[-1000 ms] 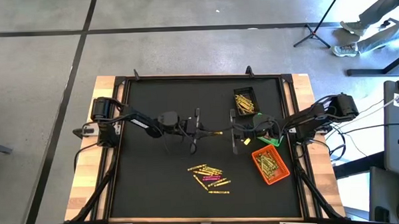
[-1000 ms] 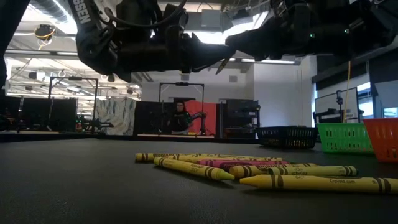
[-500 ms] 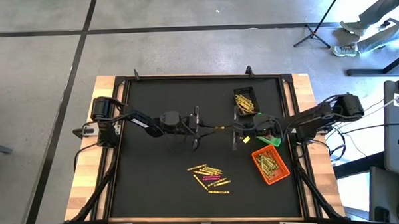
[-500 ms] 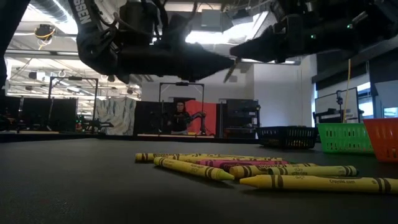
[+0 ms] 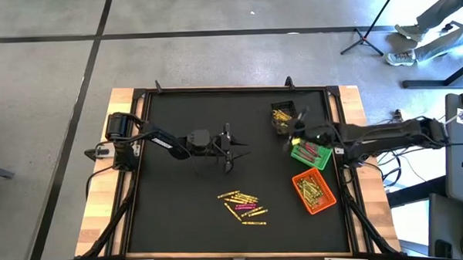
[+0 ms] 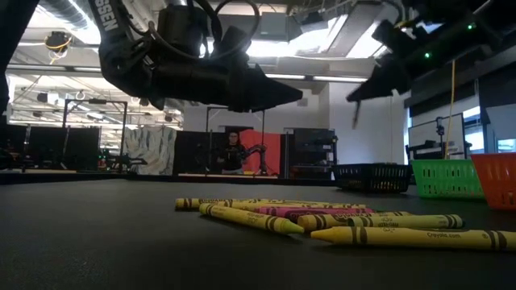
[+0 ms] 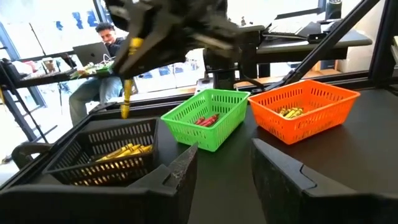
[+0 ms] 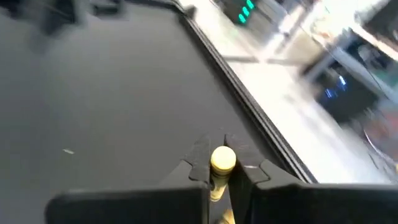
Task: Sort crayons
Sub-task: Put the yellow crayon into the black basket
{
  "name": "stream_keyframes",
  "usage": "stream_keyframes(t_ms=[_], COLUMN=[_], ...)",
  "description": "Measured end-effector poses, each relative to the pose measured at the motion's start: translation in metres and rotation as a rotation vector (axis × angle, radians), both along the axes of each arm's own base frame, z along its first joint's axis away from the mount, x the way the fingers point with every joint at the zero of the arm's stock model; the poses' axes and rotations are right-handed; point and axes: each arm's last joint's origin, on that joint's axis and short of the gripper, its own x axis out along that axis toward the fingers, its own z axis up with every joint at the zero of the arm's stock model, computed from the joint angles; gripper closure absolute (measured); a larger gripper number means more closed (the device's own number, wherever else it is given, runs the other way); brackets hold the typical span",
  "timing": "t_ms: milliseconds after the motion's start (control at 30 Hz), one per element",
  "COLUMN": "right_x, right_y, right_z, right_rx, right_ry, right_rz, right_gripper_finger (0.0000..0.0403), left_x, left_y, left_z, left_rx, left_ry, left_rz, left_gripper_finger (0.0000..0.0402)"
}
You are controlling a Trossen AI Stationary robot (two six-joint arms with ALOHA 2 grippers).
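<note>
My right gripper (image 8: 222, 171) clamps a yellow crayon (image 8: 222, 160), its waxy round end facing me and its length hidden between my fingers, held above the black mesh bin (image 5: 284, 117). My left gripper (image 5: 231, 152) hangs with fingers spread, holding nothing. Loose crayons (image 5: 243, 206) lie on the matte black mat (image 5: 187, 193), their count unclear.

Matt black mat (image 5: 187, 193) on a bare wood-grain table (image 5: 99, 204); lattice plastic bins, black (image 7: 102, 152), green (image 7: 208, 118), orange (image 7: 301, 112); crayons (image 6: 322, 219) in matt paper wrappers; fingers (image 7: 283, 177) dull dark plastic.
</note>
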Motion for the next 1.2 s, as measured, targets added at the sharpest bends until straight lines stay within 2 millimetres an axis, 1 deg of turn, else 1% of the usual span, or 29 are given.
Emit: stream_keyframes(t_ms=[100, 200, 333, 433, 567, 667, 767, 833, 933, 1067, 1133, 1200], right_x=[-0.013, -0.021, -0.029, -0.032, -0.033, -0.03, -0.026, -0.024, -0.024, -0.024, -0.022, -0.018], right_y=[-0.015, -0.032, -0.054, -0.069, -0.082, -0.087, -0.09, -0.092, -0.093, -0.092, -0.085, -0.072], right_z=[0.001, 0.002, -0.007, -0.016, -0.028, -0.034, -0.037, -0.037, -0.037, -0.032, -0.026, -0.02], right_rx=[0.061, 0.16, 0.301, 0.393, 0.504, 0.524, 0.505, 0.493, 0.473, 0.461, 0.474, 0.482], right_ry=[0.06, 0.109, 0.176, 0.19, 0.213, 0.224, 0.217, 0.214, 0.211, 0.19, 0.162, 0.132], right_rz=[-0.081, -0.136, -0.179, -0.219, -0.233, -0.229, -0.246, -0.253, -0.274, -0.263, -0.191, -0.098], right_gripper_finger=[0.038, 0.039, 0.039, 0.0378, 0.0378, 0.0381, 0.0369, 0.0347, 0.03, 0.0243, 0.0226, 0.0217], left_x=[0.0, 0.0, 0.0, 0.0, 0.0, 0.0, 0.0, 0.0, 0.0, 0.0, 0.0, 0.0], left_y=[0.0, 0.0, 0.0, 0.0, 0.0, 0.0, 0.0, 0.0, 0.0, 0.0, 0.0, 0.0], left_z=[0.0, 0.0, 0.0, 0.0, 0.0, 0.0, 0.0, 0.0, 0.0, 0.0, 0.0, 0.0], left_rx=[0.0, 0.001, 0.002, 0.001, 0.001, 0.002, 0.001, 0.001, 0.001, 0.0, 0.001, 0.001], left_ry=[-0.003, -0.004, -0.004, -0.004, -0.002, 0.0, 0.002, 0.004, 0.004, 0.004, 0.004, 0.004], left_rz=[0.0, 0.003, 0.003, 0.003, 0.004, 0.004, 0.004, 0.004, 0.004, 0.004, 0.004, 0.005], left_gripper_finger=[0.0269, 0.0269, 0.0269, 0.0269, 0.0269, 0.0269, 0.0269, 0.0269, 0.0269, 0.0269, 0.0269, 0.0269])
